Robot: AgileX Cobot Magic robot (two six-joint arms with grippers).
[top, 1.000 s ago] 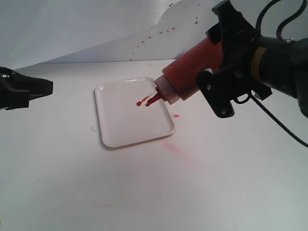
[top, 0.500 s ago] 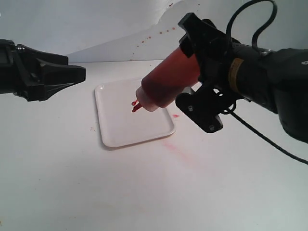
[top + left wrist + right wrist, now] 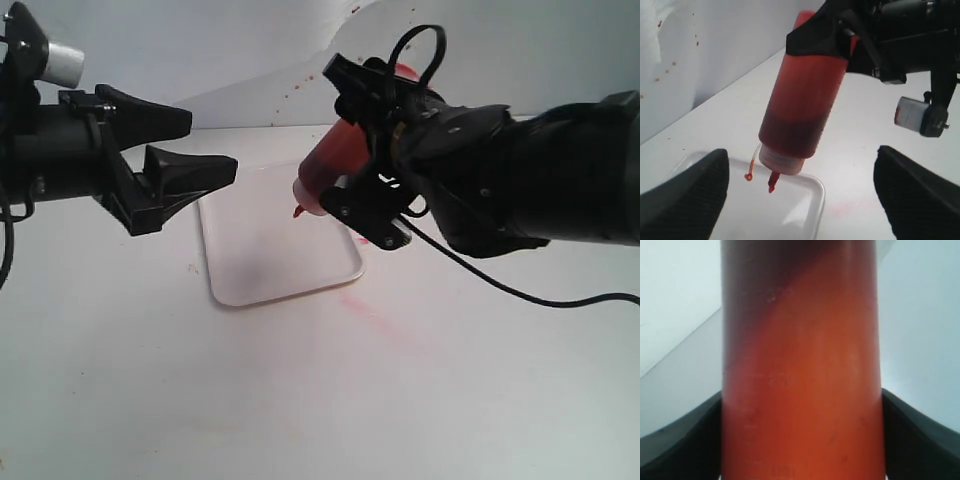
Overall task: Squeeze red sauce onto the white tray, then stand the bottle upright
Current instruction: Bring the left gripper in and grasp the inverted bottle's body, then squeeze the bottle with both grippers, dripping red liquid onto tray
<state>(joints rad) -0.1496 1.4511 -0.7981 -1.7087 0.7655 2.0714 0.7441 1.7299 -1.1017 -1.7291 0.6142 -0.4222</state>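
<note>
Shifted leftward since the earlier frame, the bottle (image 3: 322,172) tilts nozzle-down over the white tray (image 3: 250,270), held by the right gripper (image 3: 350,145), jaws clamped on its body. Left gripper (image 3: 213,143) has advanced toward it, jaws open and empty.

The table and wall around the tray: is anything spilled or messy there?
Yes. A faint pink smear stains the table beside the white tray, at its corner, and small red specks dot the back wall. It is likely stray sauce.
</note>
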